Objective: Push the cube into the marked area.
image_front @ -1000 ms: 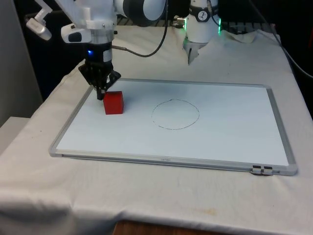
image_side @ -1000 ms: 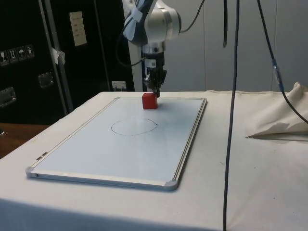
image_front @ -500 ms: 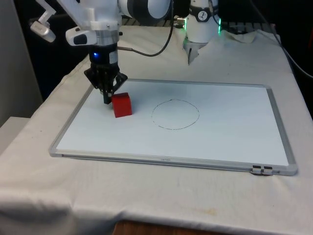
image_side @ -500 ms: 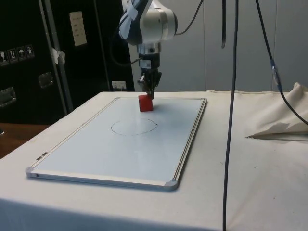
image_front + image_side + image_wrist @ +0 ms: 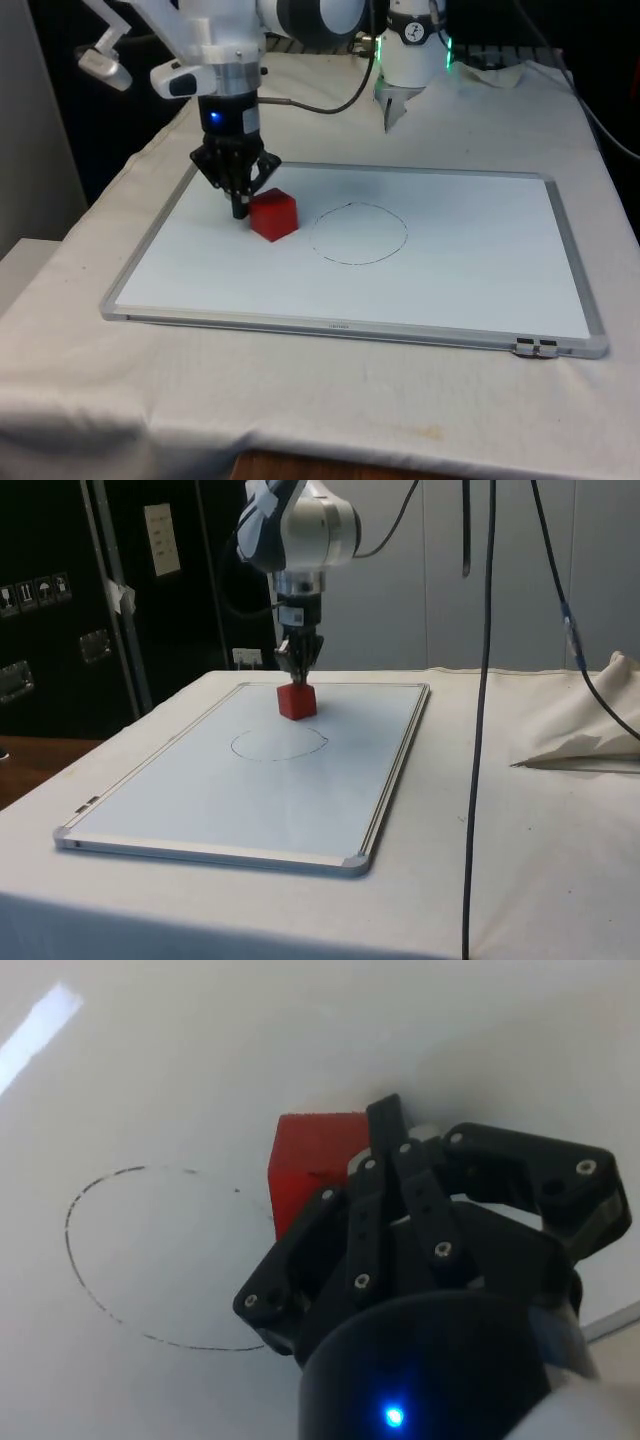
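Observation:
A red cube [image 5: 273,214] [image 5: 297,701] [image 5: 308,1168] lies on the whiteboard [image 5: 470,270], just outside the hand-drawn circle [image 5: 358,233] [image 5: 279,744] [image 5: 150,1250] on the front view's left. My gripper [image 5: 240,208] [image 5: 297,677] [image 5: 385,1120] stands shut with its tips a little above the board, pressed against the cube's side that faces away from the circle. Nothing is held between the fingers.
The whiteboard has a raised metal frame [image 5: 345,326] around it and lies on the white cloth. A crumpled cloth fold [image 5: 590,730] and hanging black cables [image 5: 485,680] are to one side in the side view.
The gripper has moved toward the front view's right, sliding the cube along the board nearer to the circle. The cube has also turned a little.

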Controlling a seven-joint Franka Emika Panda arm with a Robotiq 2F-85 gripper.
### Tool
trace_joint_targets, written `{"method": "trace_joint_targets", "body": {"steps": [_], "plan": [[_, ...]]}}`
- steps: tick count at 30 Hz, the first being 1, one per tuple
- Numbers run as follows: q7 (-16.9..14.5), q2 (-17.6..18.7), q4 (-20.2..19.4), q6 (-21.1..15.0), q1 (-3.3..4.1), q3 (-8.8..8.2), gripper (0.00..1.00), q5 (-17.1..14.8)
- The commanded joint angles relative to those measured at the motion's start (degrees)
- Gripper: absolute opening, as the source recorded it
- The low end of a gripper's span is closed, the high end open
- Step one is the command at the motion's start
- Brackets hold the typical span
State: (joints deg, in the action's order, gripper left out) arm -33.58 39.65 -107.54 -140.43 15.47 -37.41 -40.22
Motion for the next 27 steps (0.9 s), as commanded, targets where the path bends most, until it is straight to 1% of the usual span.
{"method": "trace_joint_targets", "body": {"steps": [1, 5, 6, 8, 12, 14, 15, 16, 22, 23, 24, 27], "plan": [[0.11, -0.69, -0.69, -0.23, 0.34, 0.4, 0.0, -0.46], [0.63, -1.66, -1.55, -0.29, 0.8, 1.2, 0.0, -0.69], [0.8, -1.15, -0.97, 0.0, 0.69, 0.97, 0.0, -0.17], [0.8, -2.06, -2.01, -0.34, 0.97, 1.43, 0.0, -0.8], [0.92, -2.98, -3.15, -0.4, 1.32, 1.6, 0.0, -1.32], [1.03, -3.61, -4.01, -0.29, 1.43, 1.78, 0.0, -1.72], [1.09, -3.15, -3.5, 0.0, 1.38, 1.66, 0.0, -1.2], [1.15, -3.84, -4.3, -0.29, 1.49, 1.83, 0.0, -1.78], [2.01, -5.33, -6.36, -0.29, 1.66, 2.12, 0.0, -2.12], [2.12, -4.81, -5.9, 0.0, 1.66, 1.89, 0.0, -1.55], [2.01, -5.56, -6.7, -0.29, 1.72, 2.18, 0.0, -2.29], [1.95, -6.36, -7.68, -0.17, 1.83, 2.18, 0.0, -2.92]]}}
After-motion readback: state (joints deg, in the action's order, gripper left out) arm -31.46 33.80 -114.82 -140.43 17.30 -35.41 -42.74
